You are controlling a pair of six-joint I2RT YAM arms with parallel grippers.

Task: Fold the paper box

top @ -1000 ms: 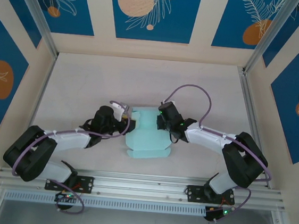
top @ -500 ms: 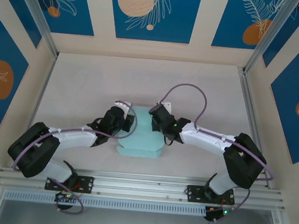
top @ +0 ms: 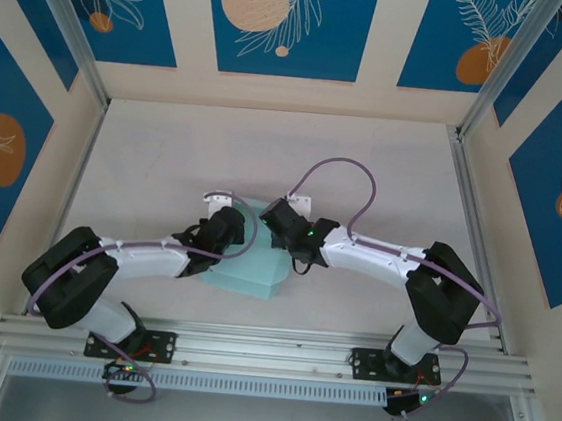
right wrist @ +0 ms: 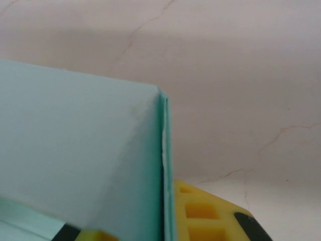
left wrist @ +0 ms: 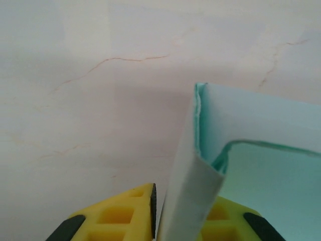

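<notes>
The paper box (top: 251, 268) is pale light-blue card on the table between my two arms, with its side panels bent upward. My left gripper (top: 240, 236) is at its left side. In the left wrist view the yellow fingers (left wrist: 120, 213) are shut on an upright folded wall of the paper box (left wrist: 195, 186). My right gripper (top: 273, 220) is at the far right corner of the card. In the right wrist view its yellow fingers (right wrist: 210, 216) pinch a standing panel edge of the paper box (right wrist: 164, 165), whose broad face spreads to the left.
The pale marbled tabletop (top: 166, 158) lies around the card. Blue patterned walls and aluminium posts (top: 470, 180) enclose it on three sides. A metal rail (top: 266, 350) carrying both arm bases runs along the near edge.
Both grippers have moved left and closer together. The card has shifted left and turned a little. The left gripper has closed on its wall.
</notes>
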